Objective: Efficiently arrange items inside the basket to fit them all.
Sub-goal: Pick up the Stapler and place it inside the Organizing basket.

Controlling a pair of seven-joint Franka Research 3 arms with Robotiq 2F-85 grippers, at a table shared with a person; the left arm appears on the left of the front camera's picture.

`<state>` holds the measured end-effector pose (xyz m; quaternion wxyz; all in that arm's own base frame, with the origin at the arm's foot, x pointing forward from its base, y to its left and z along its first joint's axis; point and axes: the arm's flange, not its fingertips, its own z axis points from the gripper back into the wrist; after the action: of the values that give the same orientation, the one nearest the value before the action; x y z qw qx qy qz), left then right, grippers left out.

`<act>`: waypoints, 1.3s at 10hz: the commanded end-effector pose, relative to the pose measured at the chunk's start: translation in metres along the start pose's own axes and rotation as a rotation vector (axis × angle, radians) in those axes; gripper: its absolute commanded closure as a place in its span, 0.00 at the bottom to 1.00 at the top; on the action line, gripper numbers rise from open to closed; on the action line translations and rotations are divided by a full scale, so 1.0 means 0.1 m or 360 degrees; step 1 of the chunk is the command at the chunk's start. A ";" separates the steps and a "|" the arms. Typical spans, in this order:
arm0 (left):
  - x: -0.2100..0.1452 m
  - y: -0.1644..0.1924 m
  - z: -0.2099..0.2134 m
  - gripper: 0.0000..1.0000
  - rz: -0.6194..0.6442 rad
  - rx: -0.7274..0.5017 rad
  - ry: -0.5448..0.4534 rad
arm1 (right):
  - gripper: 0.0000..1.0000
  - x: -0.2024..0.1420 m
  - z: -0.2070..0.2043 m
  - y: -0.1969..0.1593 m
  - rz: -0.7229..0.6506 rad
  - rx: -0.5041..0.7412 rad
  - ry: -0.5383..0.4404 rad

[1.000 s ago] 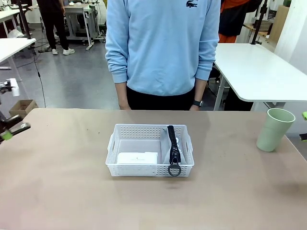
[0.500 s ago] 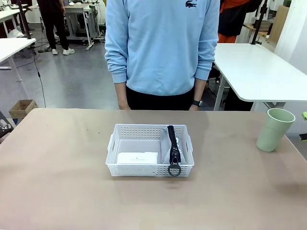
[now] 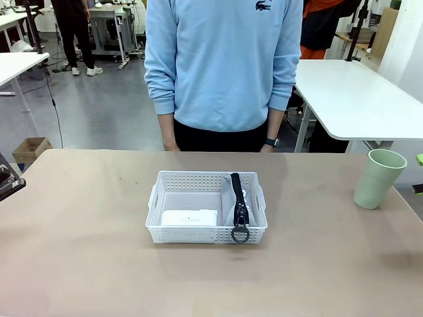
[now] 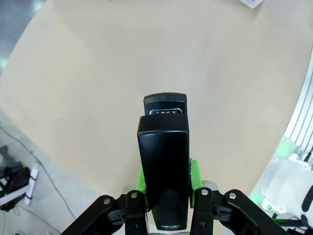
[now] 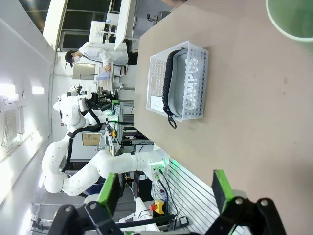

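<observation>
The white basket [image 3: 206,228] stands mid-table. A small flat white box [image 3: 190,217] lies in its left half, and a grey pouch [image 3: 232,210] with a black zipper and ring pull [image 3: 240,234] is in its right half. The pale green cup [image 3: 379,178] stands upright at the table's far right. My left gripper [image 4: 166,176] is shut on the black stapler [image 4: 164,166], held above bare tabletop near the table's left edge. A dark tip [image 3: 9,183] shows at the front view's left border. My right gripper [image 5: 165,191] stands open beside the cup [image 5: 293,17], facing the basket [image 5: 195,81].
A person in a light blue sweatshirt [image 3: 225,66] stands at the far side, arms hanging down. A white table [image 3: 357,99] lies behind on the right. Bare tabletop [image 3: 86,244] surrounds the basket on all sides.
The left gripper's green-padded tip at the left border slid out of view, and now a dark tip shows there again. Basket, pouch, box and cup have not moved.
</observation>
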<state>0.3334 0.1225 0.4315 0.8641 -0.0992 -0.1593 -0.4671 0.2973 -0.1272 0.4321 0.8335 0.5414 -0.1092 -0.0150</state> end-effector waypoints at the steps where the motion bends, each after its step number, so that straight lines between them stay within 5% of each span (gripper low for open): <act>1: 0.00 0.00 0.00 0.63 0.0000 -0.0001 0.0000 | 0.00 0.02 0.01 0.01 0.0031 0.0037 -0.0023; 3: 0.27 -0.25 0.20 0.63 0.0113 -0.0064 0.0060 | 0.00 0.02 0.01 0.01 0.0031 0.0037 -0.0023; 6: 1.39 -0.94 0.59 0.63 -0.0224 0.0121 0.0280 | 0.00 0.02 0.01 0.01 0.0031 0.0037 -0.0023; 9: 2.61 -1.37 0.32 0.63 -0.0502 0.0159 0.0419 | 0.00 0.02 0.01 0.01 0.0031 0.0037 -0.0023; 13: 3.34 -1.63 -0.21 0.63 -0.0756 0.0129 0.0431 | 0.00 0.02 0.01 0.01 0.0031 0.0037 -0.0023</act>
<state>0.3682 -0.2313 0.5348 0.7554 0.0293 -0.0818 -0.6495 0.2972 -0.1272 0.4321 0.8333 0.5417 -0.1090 -0.0151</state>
